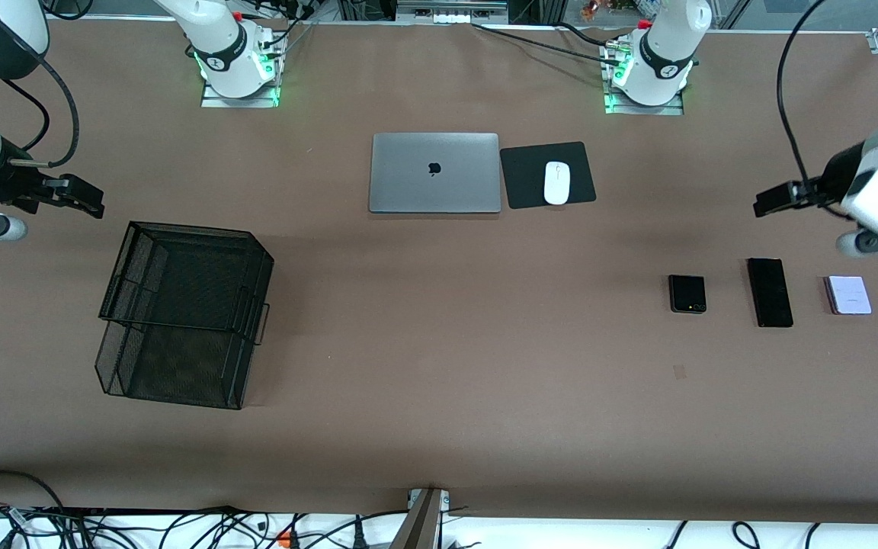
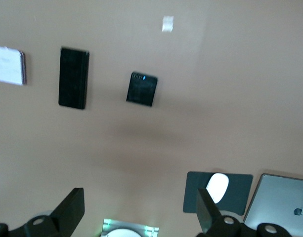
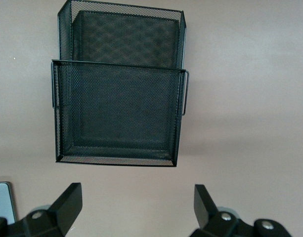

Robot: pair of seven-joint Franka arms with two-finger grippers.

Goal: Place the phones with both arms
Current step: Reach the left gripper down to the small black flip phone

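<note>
Three phones lie in a row on the brown table toward the left arm's end: a squarish black one point(image 1: 687, 294), a long black slab point(image 1: 770, 292) and a pale lavender one point(image 1: 848, 295). The left wrist view shows them too: squarish black point(image 2: 142, 89), slab point(image 2: 73, 78), lavender point(image 2: 9, 65). My left gripper point(image 1: 770, 201) point(image 2: 139, 203) is open and empty, up over bare table beside the row. My right gripper point(image 1: 82, 197) point(image 3: 136, 198) is open and empty, up over bare table beside a black mesh tray.
The black two-tier mesh tray point(image 1: 187, 229) point(image 3: 116, 63) stands toward the right arm's end. A closed grey laptop point(image 1: 434, 172) and a white mouse point(image 1: 556, 182) on a black pad point(image 1: 523, 177) lie mid-table near the arm bases.
</note>
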